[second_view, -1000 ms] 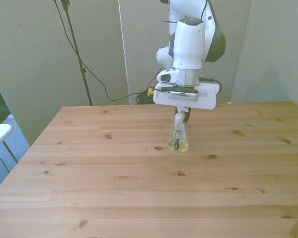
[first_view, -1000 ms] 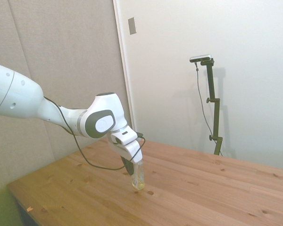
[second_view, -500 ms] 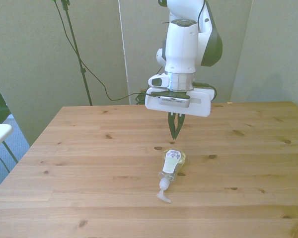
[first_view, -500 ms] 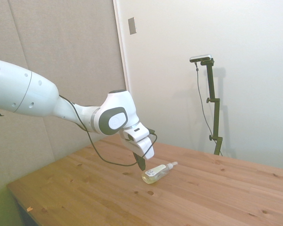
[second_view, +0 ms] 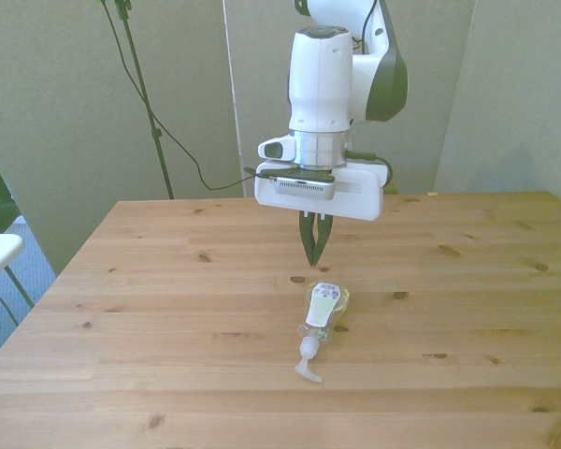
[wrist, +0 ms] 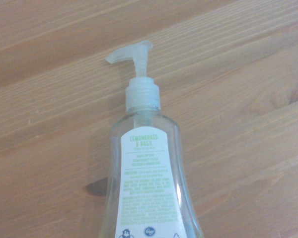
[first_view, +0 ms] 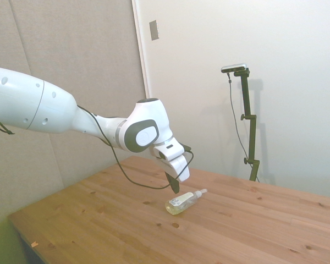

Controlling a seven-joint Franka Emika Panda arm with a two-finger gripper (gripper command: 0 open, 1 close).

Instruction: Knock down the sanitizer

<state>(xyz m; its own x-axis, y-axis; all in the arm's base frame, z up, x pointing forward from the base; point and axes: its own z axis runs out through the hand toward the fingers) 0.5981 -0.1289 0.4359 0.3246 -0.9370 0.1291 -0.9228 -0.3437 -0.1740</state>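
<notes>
The small clear plastic sanitizer bottle (second_view: 323, 310) with yellowish liquid and a white pump top lies flat on its side on the light wooden tabletop (second_view: 150, 318), label facing up. In the front view its long axis runs from the far side toward the near edge, slanting slightly to the front view's left, with the pump top at the near end and the wide base at the far end. My fingers (second_view: 312, 253) hang well above the tabletop, close beyond the bottle's base and clear of it, their dark tips pinched together with nothing between them. The wrist view shows the label (wrist: 148, 188) and pump nozzle (wrist: 131, 52) sharply.
</notes>
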